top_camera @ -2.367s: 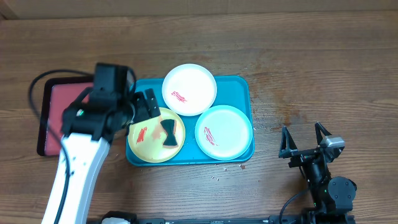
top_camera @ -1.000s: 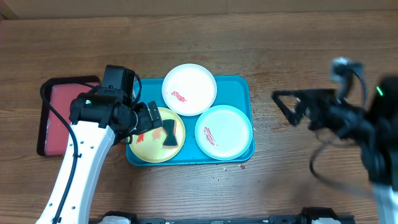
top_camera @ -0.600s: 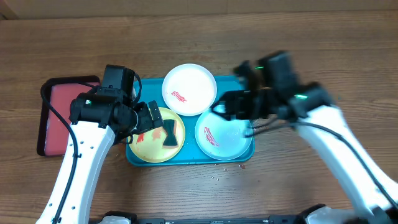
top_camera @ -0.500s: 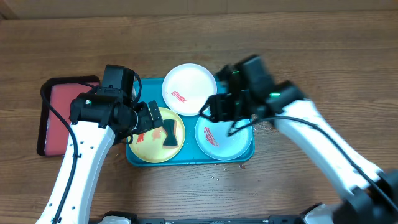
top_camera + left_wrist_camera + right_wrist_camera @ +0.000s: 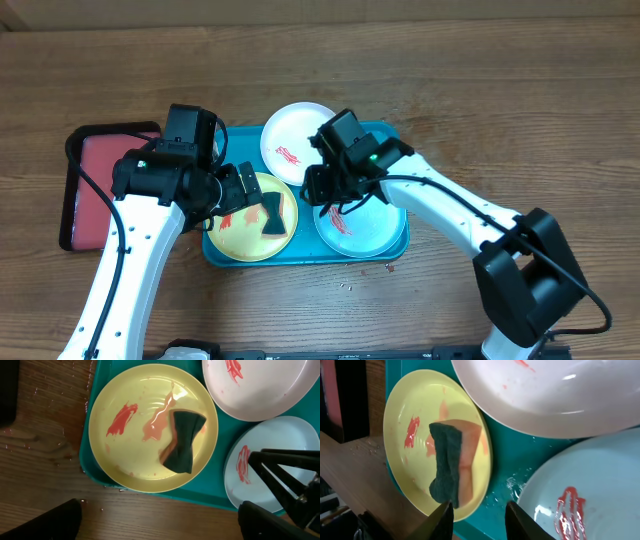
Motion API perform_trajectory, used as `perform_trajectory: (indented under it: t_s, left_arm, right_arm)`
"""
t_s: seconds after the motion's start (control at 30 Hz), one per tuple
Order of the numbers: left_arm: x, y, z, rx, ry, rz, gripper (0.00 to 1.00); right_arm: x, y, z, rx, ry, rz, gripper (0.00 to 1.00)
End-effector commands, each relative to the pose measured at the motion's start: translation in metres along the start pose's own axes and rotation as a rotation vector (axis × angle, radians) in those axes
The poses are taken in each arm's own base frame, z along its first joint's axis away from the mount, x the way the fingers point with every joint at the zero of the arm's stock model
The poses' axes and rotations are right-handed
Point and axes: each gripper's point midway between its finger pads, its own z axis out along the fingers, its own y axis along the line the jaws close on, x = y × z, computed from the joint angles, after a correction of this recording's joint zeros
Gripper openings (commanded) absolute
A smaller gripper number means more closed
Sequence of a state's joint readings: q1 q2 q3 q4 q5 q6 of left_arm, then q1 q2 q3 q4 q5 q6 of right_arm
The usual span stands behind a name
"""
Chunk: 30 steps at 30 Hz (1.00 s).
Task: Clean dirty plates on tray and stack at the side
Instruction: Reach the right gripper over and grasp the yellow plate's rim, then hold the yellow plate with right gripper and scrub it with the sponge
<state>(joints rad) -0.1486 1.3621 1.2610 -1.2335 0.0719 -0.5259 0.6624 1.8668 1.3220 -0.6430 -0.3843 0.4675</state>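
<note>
Look at the teal tray (image 5: 396,142) in the middle of the wooden table (image 5: 520,90). All three plates lie flat on it, close together. The white plate (image 5: 300,135) is at 12 o'clock on the tray. The yellow-green plate (image 5: 232,238) is at 8 o'clock and the light blue plate (image 5: 372,225) is at 4 o'clock. Each plate has a red smear on it.

A dark green sponge (image 5: 182,442) with an orange side lies on the yellow-green plate, toward its 3 o'clock side. There are wet pink streaks on the plate around it.

Your left pincer (image 5: 236,186) hangs over the 11 o'clock edge of the yellow-green plate. Its two fingers are spread wide and there is nothing in them. The sponge lies at 4 o'clock from it, not touching it.

Your right pincer (image 5: 322,190) reaches in from 3 o'clock. It is over the 9 o'clock edge of the light blue plate, near where the three plates meet. Its fingers are apart and there is nothing between them. In its wrist camera the sponge lies just past the fingertips. The fingers do not touch the tray.

The smaller pink-red tray (image 5: 95,185) sits on the table at 9 o'clock from the teal tray, near it and partly under your left arm.
</note>
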Motion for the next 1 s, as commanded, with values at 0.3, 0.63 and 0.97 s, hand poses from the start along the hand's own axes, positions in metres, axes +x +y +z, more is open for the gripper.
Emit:
perform_trajectory:
  t_s: [0.3,0.63,0.97]
  left_arm:
    - [0.002,0.001,0.001,-0.004,0.017,-0.015,1.00]
    - [0.002,0.001,0.001,-0.003,0.016,-0.009,0.99]
    - [0.005,0.002,0.001,-0.008,0.029,0.028,0.89]
  right_arm:
    - [0.007,0.003,0.040,0.070,-0.023,-0.071,0.36]
    - [0.014,-0.012,0.064,0.111,0.011,-0.065,0.36]
    - [0.023,-0.008,0.078,0.169,-0.005,-0.091,0.31]
